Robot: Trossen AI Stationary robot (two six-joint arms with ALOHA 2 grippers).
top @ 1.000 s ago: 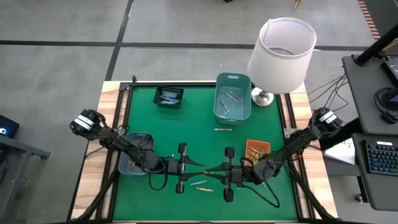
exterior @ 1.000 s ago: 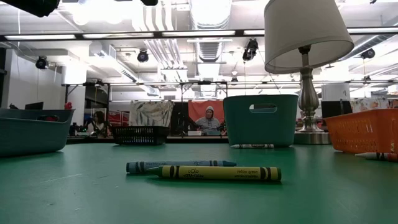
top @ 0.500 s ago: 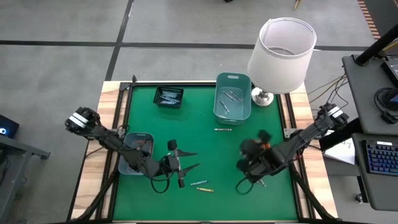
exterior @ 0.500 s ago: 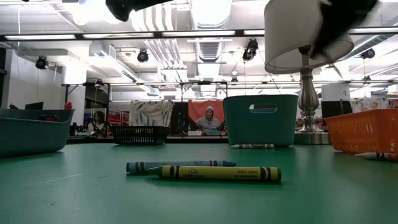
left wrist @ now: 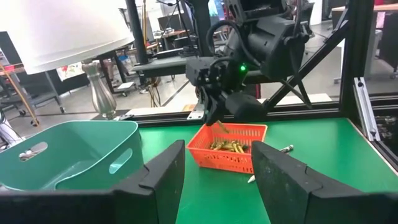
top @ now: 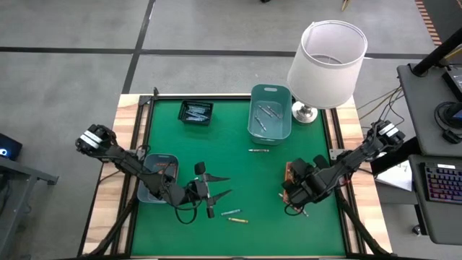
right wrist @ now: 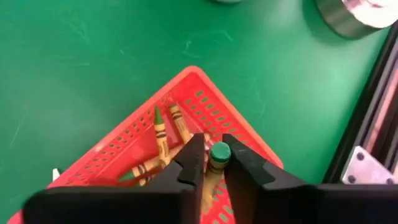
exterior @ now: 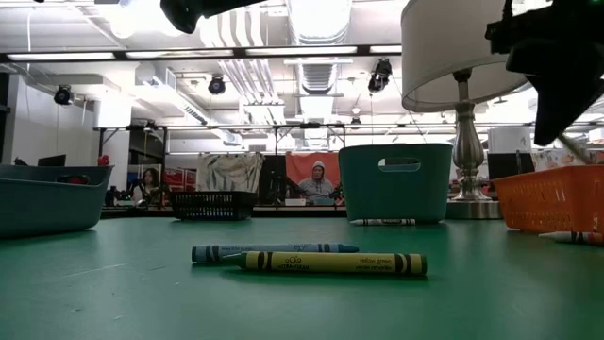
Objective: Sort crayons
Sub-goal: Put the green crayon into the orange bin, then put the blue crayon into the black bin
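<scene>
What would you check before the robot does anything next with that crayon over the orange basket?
1. Green crayon between the right gripper's fingers: ok.
2. Right gripper over the orange basket: ok, the basket lies directly beneath.
3. Right bin for it: ok, other green crayons lie inside.
4. Left gripper out of the way: ok, it hovers open, apart from the basket.
5. Sorting finished: not ok, a blue crayon and a yellow-green crayon lie loose on the mat.
</scene>
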